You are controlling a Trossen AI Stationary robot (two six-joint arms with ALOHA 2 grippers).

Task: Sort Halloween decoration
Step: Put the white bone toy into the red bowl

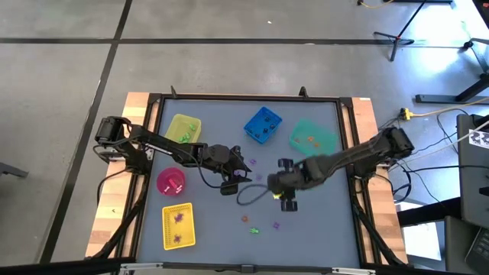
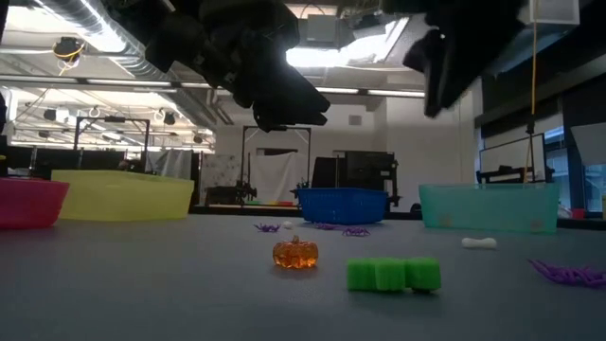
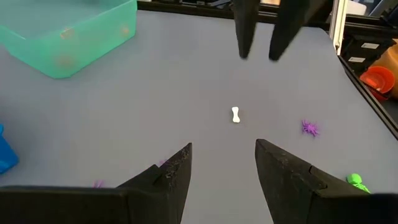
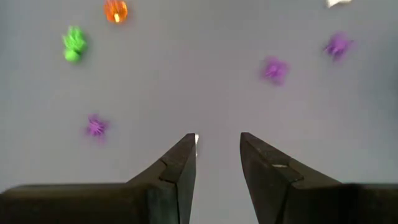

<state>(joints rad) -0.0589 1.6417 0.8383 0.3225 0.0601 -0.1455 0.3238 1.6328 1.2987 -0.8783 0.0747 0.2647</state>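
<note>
The Halloween decoration is small trinkets scattered on the grey table. The low view shows an orange pumpkin (image 2: 295, 253), a green piece (image 2: 393, 275), a white bone (image 2: 478, 242) and purple spiders (image 2: 568, 275). My left gripper (image 1: 238, 183) (image 3: 222, 146) hovers open near the table's middle, with the white bone (image 3: 236, 114) lying ahead of it. My right gripper (image 1: 279, 183) (image 4: 217, 137) is open and raised above the table. A white bit (image 4: 196, 138) shows beside one of its fingertips. A purple spider (image 4: 95, 126), the green piece (image 4: 73, 45) and the pumpkin (image 4: 115, 10) lie further out.
Bins stand around the table: a yellow tub (image 1: 183, 128), a blue basket (image 1: 263, 125) and a teal bin (image 1: 312, 137) along the far side, a pink bowl (image 1: 170, 182) at the left, and a yellow tray (image 1: 178, 226) holding purple pieces near the front left. The two grippers are close together.
</note>
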